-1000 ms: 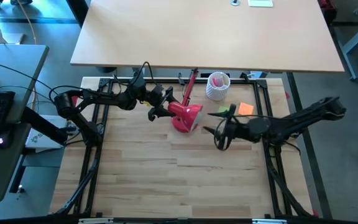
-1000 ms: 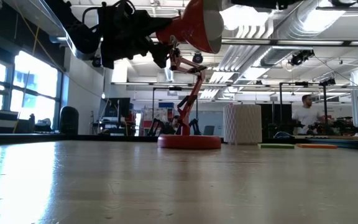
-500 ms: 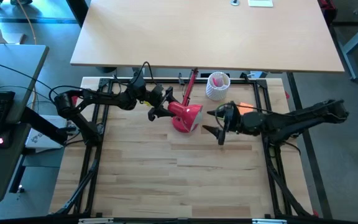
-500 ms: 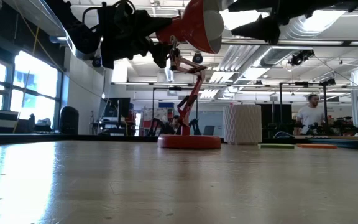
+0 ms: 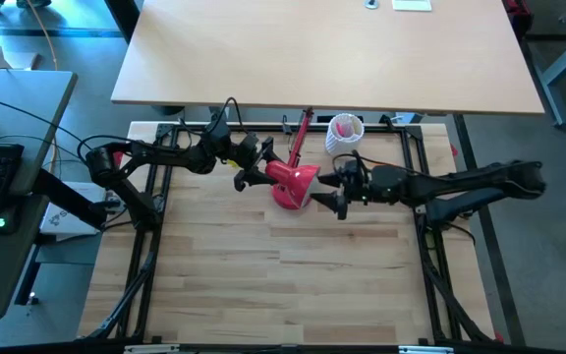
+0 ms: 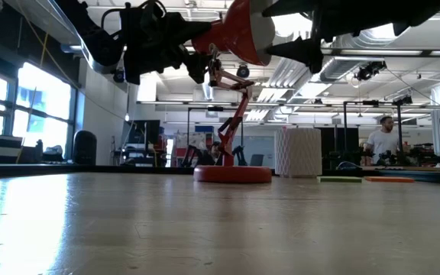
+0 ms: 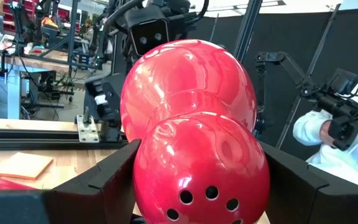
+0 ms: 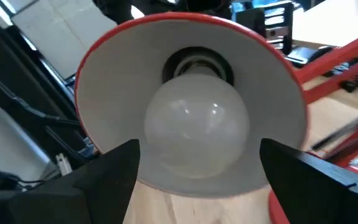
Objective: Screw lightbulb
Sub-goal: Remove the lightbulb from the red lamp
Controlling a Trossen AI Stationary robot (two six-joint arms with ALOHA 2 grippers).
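A red desk lamp stands on its round base (image 6: 232, 174) at the table's far side. Its shade (image 5: 298, 185) is raised on the jointed arm, with the mouth turned toward the table's right. The white lightbulb (image 8: 197, 130) sits inside the shade, its base in the socket (image 8: 197, 62). My left gripper (image 5: 263, 175) is shut on the back of the lamp head. My right gripper (image 5: 336, 193) is open at the shade's mouth. Its fingers (image 8: 114, 168) stand on either side of the bulb, and I see no touch. My left gripper pinches the lamp head's rounded rear cap (image 7: 143, 180), the part with the vent holes, between its two fingers (image 7: 114, 177). The fingers come level from the table's left, one on each side of the cap. The head is held well above the table on the lamp's arm.
A white perforated pen cup (image 5: 343, 136) stands at the far edge, right of the lamp's base. An orange note (image 5: 388, 171) lies by the right arm. The near half of the wooden table (image 5: 283, 285) holds nothing. A person (image 6: 380, 141) stands in the room beyond.
My right gripper has moved toward the table's left and far side, up to the shade's mouth. It has also rolled about its own pointing line. The lamp and my left gripper have kept still.
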